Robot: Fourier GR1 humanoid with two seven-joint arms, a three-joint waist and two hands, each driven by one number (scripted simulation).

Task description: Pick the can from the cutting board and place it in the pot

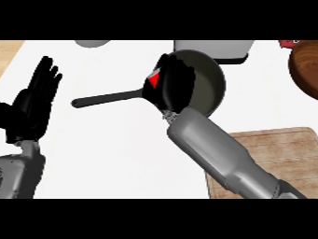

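The robot's right hand point(174, 86) hangs over the dark, round, long-handled metal pot point(213, 86) on the white counter point(120, 140), its black fingers curled round a red can point(154, 80), of which only a small red-and-white patch shows at the hand's left edge. The can sits above the pot's left rim, near where the black handle point(103, 99) joins the bowl and runs off to the left. What can be seen of the pot's olive-grey interior holds nothing; the hand hides part of it.

The grey right forearm point(223, 158) crosses the pale wooden cutting board point(288, 154) at lower right, and the visible part of the board carries nothing. At the left, the left hand point(34, 102) rests open, fingers straight and pointing up, well apart from the pot.

Along the far edge stand a white box-shaped container point(216, 50) just behind the pot and a grey rounded object point(92, 43), both cut off so their contents cannot be told. A dark brown wooden bowl point(316, 70) sits at the right edge, with a small red item point(288, 44) just beside it.
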